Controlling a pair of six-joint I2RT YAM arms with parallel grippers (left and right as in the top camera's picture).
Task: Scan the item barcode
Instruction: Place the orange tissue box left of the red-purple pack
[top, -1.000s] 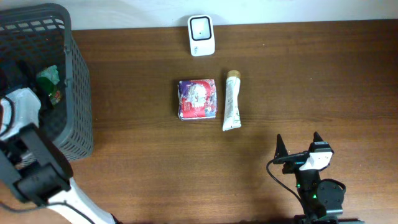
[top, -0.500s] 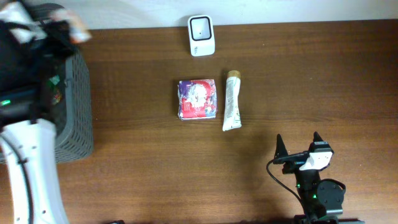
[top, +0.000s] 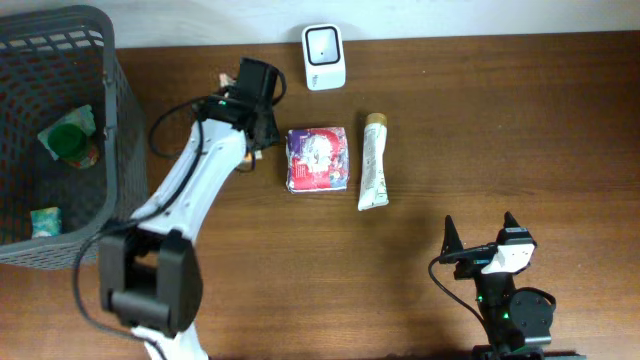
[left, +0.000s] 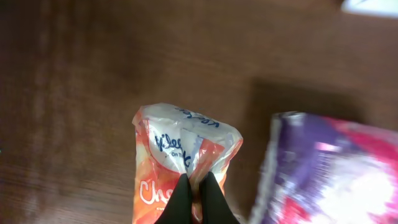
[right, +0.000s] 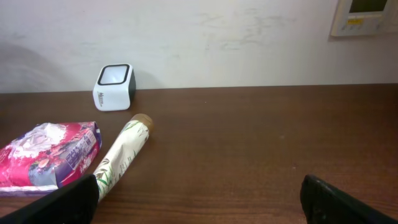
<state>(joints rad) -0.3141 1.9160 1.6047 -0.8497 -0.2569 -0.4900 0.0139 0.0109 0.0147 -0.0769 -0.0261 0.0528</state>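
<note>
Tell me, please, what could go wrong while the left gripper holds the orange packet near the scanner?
1. The left gripper pinches only a crinkled fold of the orange packet, so it may slip out.
2. The packet is right beside the purple-pink packet; a swing toward the scanner could knock it.
3. No barcode shows in any view, so it may face away from the scanner.

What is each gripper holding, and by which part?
The left gripper pinches an orange-white packet by a fold of its wrapper; the right gripper holds nothing.
</note>
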